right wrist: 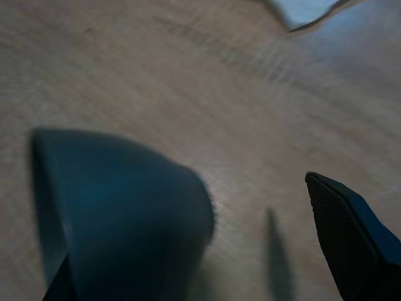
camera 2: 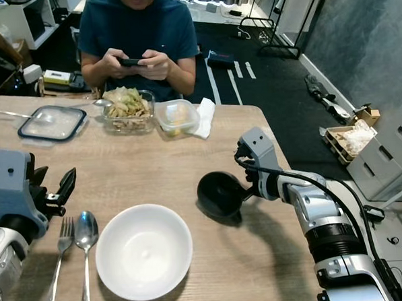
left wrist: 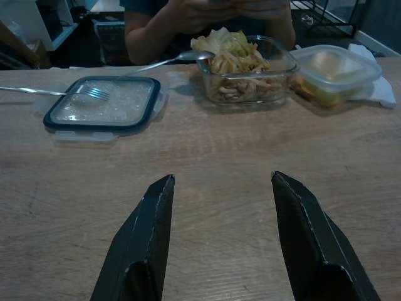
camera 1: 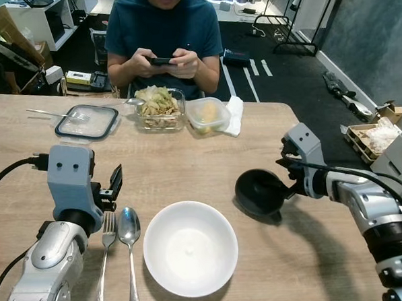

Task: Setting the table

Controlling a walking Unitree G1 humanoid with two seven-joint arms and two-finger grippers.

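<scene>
Worktop (camera 1: 188,158): light wood grain, carrying everything below.

Person (camera 1: 162,31): seated at the far edge, both hands on a phone (camera 1: 161,60).

White bowl (camera 1: 190,247): upright, at the near edge, between the two arms.

Black mug (camera 1: 259,192): tipped on its side, mouth toward the white bowl, to the right of it. The right gripper (camera 1: 288,176) is open, one finger in its mouth (the other (right wrist: 351,232) shows apart from the mug in the right wrist view).

Left gripper (left wrist: 219,232): fingers spread wide, nothing between them, poised just above the wood left of the white bowl.

Glass food container (camera 1: 160,109): full, far side, in front of the person.

Lid (camera 1: 87,122): dark-rimmed, left of the container, a fork resting across it.

Plastic tub (camera 1: 207,115): right of the container, on a napkin.

Spoon (camera 1: 129,252) and fork (camera 1: 105,260): side by side, just left of the white bowl.
</scene>
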